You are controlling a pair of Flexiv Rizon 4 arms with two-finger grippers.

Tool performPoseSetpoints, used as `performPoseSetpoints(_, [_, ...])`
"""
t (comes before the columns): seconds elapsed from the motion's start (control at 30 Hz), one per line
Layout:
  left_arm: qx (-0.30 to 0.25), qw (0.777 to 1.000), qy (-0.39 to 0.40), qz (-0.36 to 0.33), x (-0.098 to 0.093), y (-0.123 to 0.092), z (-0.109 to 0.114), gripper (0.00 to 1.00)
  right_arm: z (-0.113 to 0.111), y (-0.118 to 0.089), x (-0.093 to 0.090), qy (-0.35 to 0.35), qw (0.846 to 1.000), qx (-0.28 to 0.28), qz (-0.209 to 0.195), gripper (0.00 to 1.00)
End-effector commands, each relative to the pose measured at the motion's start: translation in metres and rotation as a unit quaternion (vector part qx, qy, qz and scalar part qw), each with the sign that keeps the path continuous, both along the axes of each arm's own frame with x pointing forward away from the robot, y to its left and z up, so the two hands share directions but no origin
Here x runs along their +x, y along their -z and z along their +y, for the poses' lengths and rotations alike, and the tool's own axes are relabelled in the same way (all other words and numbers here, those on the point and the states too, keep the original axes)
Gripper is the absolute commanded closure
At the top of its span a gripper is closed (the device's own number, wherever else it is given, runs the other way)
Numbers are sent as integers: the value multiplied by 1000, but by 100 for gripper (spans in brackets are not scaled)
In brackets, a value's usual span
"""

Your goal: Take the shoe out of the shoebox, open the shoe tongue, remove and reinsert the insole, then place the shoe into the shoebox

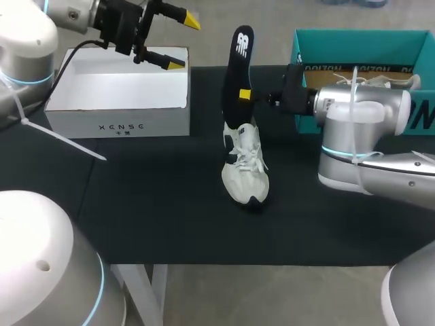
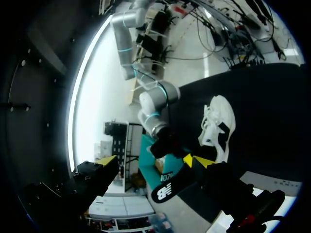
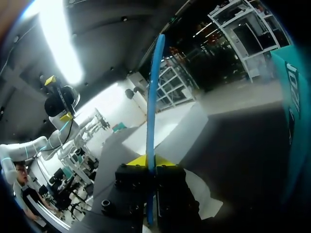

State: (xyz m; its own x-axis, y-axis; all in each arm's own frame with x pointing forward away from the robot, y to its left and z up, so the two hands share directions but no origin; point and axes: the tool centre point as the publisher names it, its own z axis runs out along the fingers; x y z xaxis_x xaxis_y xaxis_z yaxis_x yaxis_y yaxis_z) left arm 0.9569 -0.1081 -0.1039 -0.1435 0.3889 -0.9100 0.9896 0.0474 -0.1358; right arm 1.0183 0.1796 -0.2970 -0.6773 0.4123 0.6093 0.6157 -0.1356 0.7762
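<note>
— Where's the insole (image 1: 241, 68)?
— Mid-frame, upright over the shoe (image 1: 246, 166), pinched by the right gripper (image 1: 246, 94). Looks light and floppy, so I'd hold it low. Left gripper (image 1: 183, 43) spread, upper left.

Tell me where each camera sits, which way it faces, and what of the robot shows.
Head view: above and behind, looking down on the table; left arm and right arm enter, left tool open by the white box, right tool gripping the insole.
Left wrist view: on the left wrist, facing the shoe and right arm; its fingers frame them.
Right wrist view: on the right wrist, facing the left arm; its fingertips clamp the insole edge-on.
Shared: all three show the insole.
</note>
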Motion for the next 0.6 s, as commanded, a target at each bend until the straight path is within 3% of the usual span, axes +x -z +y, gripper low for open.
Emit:
performPoseSetpoints(0.03, [2, 1000, 1, 0, 0, -1, 0, 0, 4, 8, -5, 10, 1000, 5, 0, 100])
performPoseSetpoints(0.37, [2, 1000, 1, 0, 0, -1, 0, 0, -3, 13, -16, 25, 1000, 6, 9, 100])
performPoseSetpoints(0.6, [2, 1000, 1, 0, 0, -1, 0, 0, -8, 5, -11, 24, 1000, -5, 2, 100])
